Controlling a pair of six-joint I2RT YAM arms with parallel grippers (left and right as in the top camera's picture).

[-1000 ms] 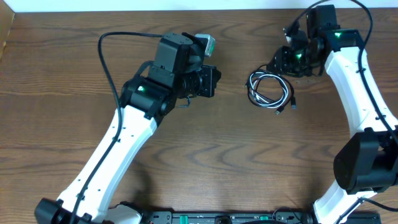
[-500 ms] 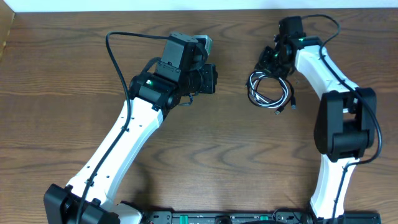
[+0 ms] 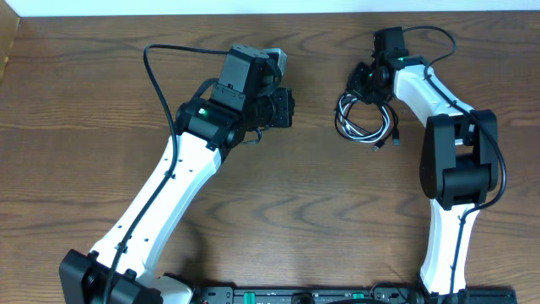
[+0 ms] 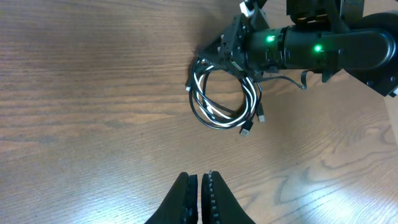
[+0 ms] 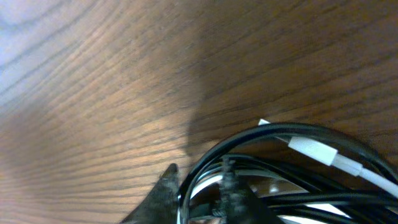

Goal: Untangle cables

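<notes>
Wooden table (image 4: 74, 93) carrying only the coiled cables (image 4: 224, 123)

Dark wood table (image 3: 84, 101), perhaps white wall (image 3: 169, 6) beyond

No readable text or labels anywhere.

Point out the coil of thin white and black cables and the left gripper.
Coil of white and black cables (image 4: 219, 122): left wrist view, lower arc.
Left gripper (image 4: 199, 178): left wrist view, between fingertips.
</notes>
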